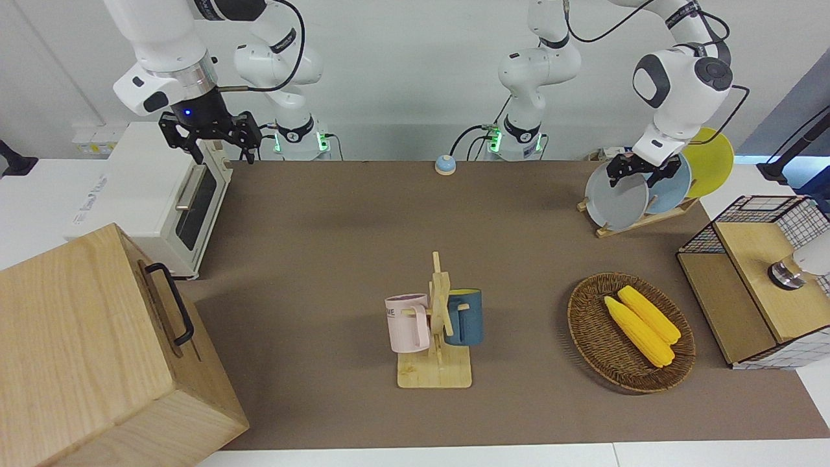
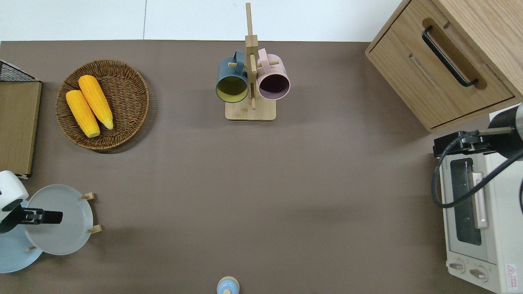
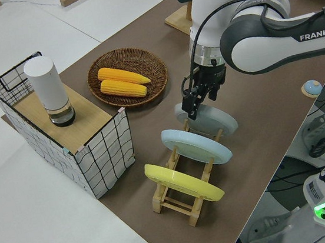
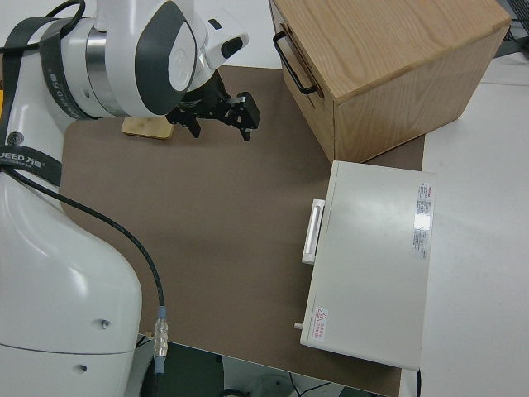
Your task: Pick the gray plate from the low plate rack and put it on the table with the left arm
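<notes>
The gray plate (image 1: 616,198) stands slanted in the slot of the low plate rack (image 1: 639,224) that is closest to the table's middle. It also shows in the overhead view (image 2: 61,230) and the left side view (image 3: 212,118). My left gripper (image 1: 639,170) is open at the plate's upper rim, one finger on each side of it, as the overhead view (image 2: 43,217) and the left side view (image 3: 200,102) show. The plate still rests in the rack. My right gripper (image 1: 211,133) is open and parked. The brown table (image 1: 324,246) lies below.
A light-blue plate (image 1: 671,188) and a yellow plate (image 1: 713,162) fill the rack's other slots. A wicker basket (image 1: 590,324) with two corn cobs, a wire crate (image 1: 758,272), a mug tree (image 1: 438,324), a bell (image 1: 445,165), a toaster oven (image 1: 149,194) and a wooden cabinet (image 1: 84,337) stand around.
</notes>
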You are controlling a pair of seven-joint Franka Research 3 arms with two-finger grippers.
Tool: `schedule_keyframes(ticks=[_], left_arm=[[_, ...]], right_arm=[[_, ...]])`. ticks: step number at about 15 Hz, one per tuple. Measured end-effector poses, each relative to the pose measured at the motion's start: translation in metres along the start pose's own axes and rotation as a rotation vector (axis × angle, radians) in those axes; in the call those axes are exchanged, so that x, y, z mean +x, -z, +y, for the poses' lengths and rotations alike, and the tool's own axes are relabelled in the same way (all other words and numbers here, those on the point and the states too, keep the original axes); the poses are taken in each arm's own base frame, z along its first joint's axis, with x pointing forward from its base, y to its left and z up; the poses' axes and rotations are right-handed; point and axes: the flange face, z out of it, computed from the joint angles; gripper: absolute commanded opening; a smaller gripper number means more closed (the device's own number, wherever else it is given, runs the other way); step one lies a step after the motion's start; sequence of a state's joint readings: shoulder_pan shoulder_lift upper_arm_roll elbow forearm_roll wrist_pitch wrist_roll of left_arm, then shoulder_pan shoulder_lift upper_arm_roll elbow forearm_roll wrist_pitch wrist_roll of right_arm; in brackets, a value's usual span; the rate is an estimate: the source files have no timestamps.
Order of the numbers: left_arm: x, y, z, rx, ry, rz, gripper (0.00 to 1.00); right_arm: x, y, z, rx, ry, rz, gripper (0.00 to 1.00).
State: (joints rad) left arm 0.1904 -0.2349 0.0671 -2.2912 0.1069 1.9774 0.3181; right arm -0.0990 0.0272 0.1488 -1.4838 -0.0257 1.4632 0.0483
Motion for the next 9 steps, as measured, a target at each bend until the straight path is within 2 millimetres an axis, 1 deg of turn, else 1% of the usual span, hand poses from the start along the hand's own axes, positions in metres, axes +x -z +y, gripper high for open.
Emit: schedule_keyframes(ticks=[2,3,6,9], left_arm=[[-0.0002,-0.0024,-0.0005,0.008,-0.003,0.003,0.85],[-0.0007,-0.0042,-0.0014,0.010,-0.002,0.003,0.76],[-0.0033,-0.0083,-0.0062,0.011,0.008,0.003,0.45],[-0.0034,-0.0084,-0.0063,0.011,0.007,0.003,0.10]], right_arm=[[0.0000,0.0000,0.0000,0.000,0.000,0.000,0.983],[0.0000,0.0000,0.0000,0.000,0.000,0.000,0.983],[0.0000,0.0000,0.0000,0.000,0.000,0.000,0.983],[0.0000,0.0000,0.0000,0.000,0.000,0.000,0.983]])
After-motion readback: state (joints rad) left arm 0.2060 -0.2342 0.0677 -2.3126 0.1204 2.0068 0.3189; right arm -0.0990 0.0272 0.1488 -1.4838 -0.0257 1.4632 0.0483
